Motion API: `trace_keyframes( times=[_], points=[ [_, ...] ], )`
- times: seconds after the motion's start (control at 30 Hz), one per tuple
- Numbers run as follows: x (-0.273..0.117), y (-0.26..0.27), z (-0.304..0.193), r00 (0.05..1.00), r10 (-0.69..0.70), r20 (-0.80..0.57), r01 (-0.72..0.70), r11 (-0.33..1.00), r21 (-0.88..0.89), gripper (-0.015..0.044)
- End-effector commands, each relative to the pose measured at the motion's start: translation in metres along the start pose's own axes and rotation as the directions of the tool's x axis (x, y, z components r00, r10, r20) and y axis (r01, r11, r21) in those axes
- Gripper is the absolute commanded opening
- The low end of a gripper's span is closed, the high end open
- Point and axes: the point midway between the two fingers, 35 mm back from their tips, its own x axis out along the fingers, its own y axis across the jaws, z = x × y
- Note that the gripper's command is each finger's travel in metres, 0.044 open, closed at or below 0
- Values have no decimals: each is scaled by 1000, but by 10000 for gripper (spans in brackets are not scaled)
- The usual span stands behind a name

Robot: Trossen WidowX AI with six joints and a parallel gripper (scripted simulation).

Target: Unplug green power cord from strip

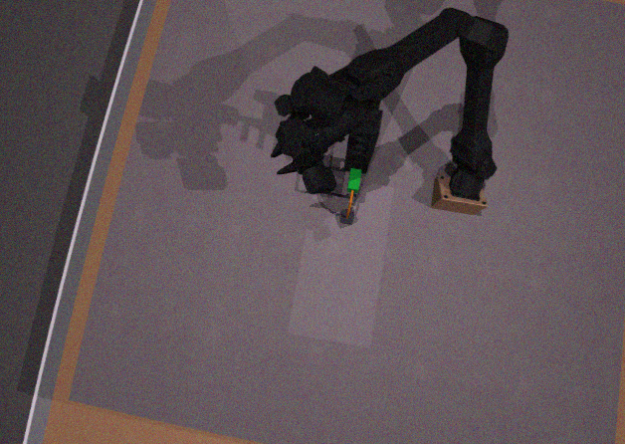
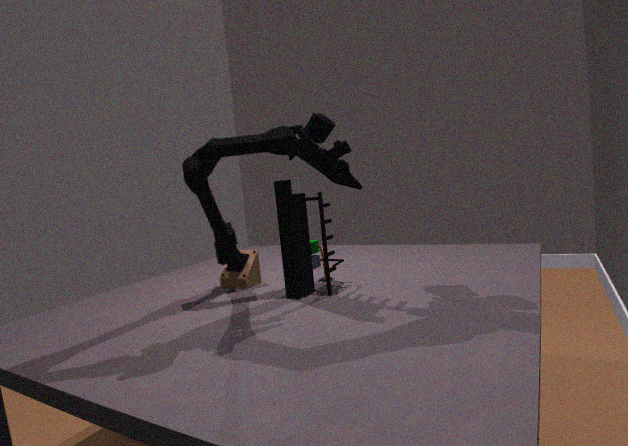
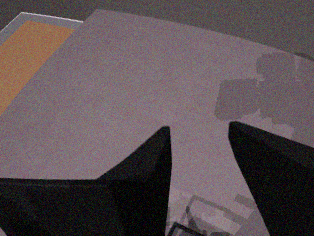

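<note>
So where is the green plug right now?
In the top view the green plug sits mid-table against the tall black strip, left of the arm's tan base, below the gripper.

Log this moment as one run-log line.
gripper: partly open, empty, above power strip | green plug: plugged in | phase: approach
</note>
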Motion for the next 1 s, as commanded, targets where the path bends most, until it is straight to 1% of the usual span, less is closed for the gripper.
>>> trace_keyframes(
  times=[0.0, 0.1, 0.17, 0.23, 0.3, 0.97],
  points=[
    [17, 41, -48, 968, 71, -242, -141, 948, -286, 160],
    [20, 64, -91, 894, 84, -439, -305, 832, -463, 160],
    [19, 75, -121, 820, 63, -569, -429, 725, -538, 160],
    [14, 83, -150, 726, 18, -687, -557, 601, -573, 160],
    [9, 86, -167, 657, -22, -754, -640, 513, -572, 160],
    [7, 81, -170, 648, -28, -761, -650, 502, -571, 160]
  ],
)
